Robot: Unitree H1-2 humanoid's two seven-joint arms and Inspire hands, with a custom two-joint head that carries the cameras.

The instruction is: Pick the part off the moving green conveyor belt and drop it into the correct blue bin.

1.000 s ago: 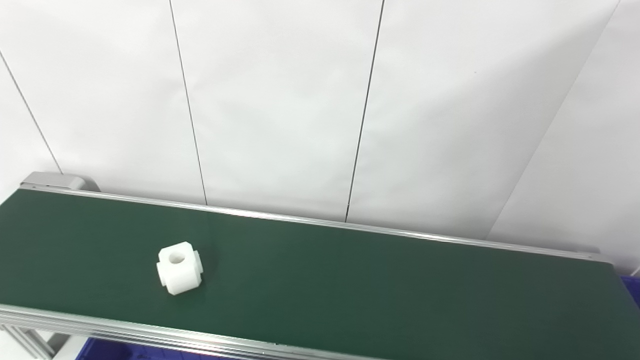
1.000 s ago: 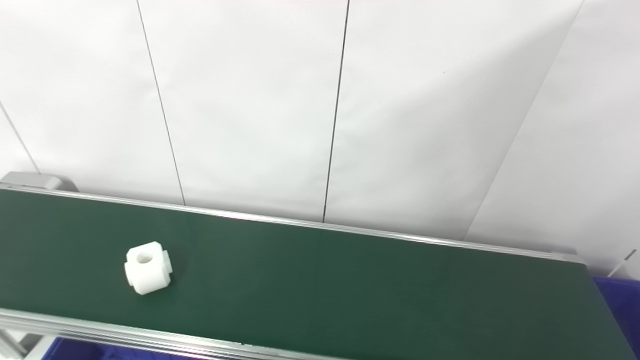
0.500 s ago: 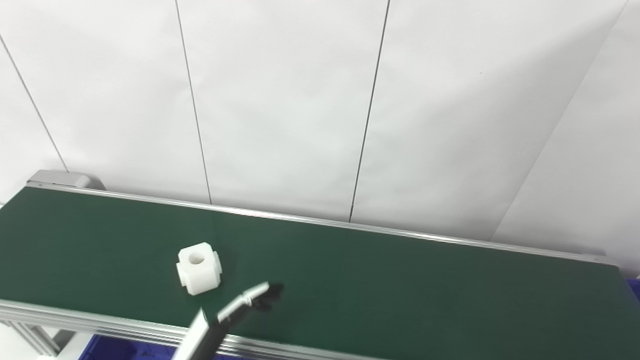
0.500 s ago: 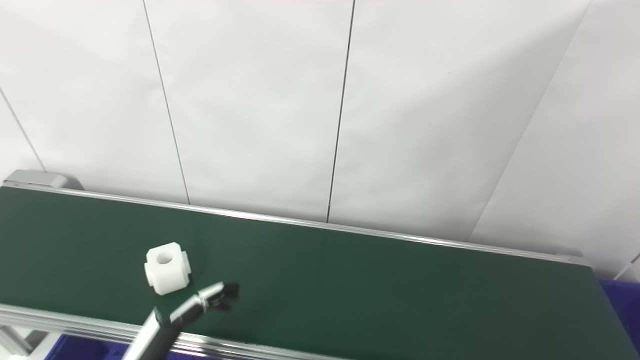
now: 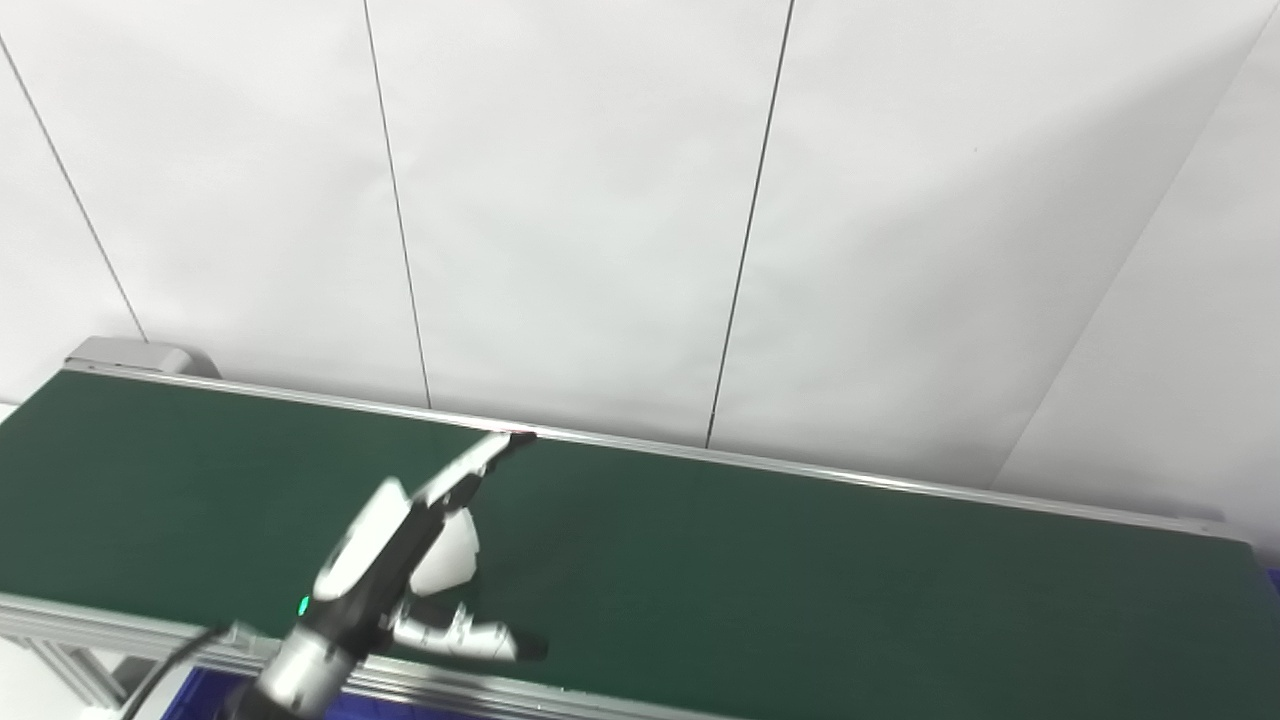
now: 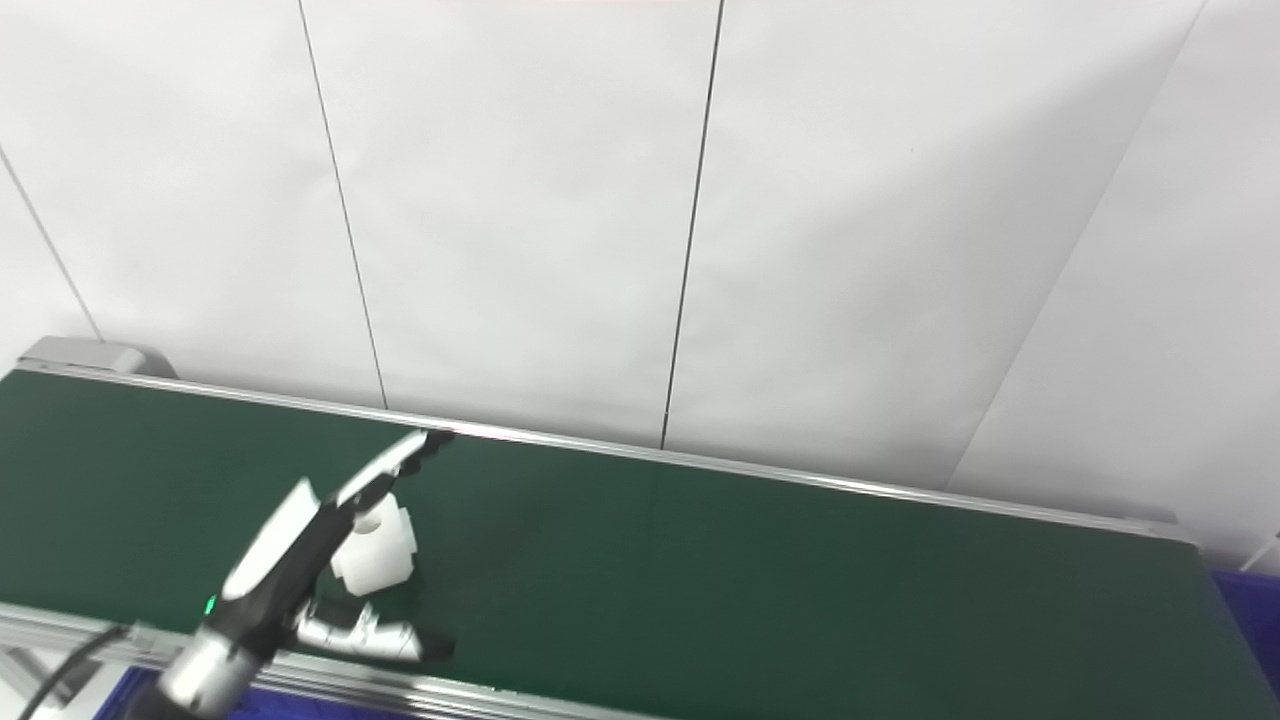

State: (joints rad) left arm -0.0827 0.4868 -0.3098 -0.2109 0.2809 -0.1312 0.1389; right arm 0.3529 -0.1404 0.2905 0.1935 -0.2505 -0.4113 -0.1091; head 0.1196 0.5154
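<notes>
A white blocky part [image 6: 380,548] with a round hole on top sits on the green conveyor belt [image 5: 800,580], left of the middle. My left hand [image 5: 400,545] is open over the belt, with its fingers [image 6: 395,465] stretched above the part and its thumb [image 6: 375,635] low on the near side. The hand hides most of the part in the left eye view [image 5: 450,550]. I cannot tell whether the hand touches the part. My right hand is not in view.
The belt runs between aluminium rails [image 5: 850,480], with an end cap [image 5: 135,355] at the far left. A blue bin edge [image 6: 1245,610] shows past the belt's right end, and more blue below the near rail [image 5: 200,695]. White wall panels stand behind.
My left hand has come up from the near edge and spread over the part. The part has travelled to the right along the belt. The camera has shifted slightly.
</notes>
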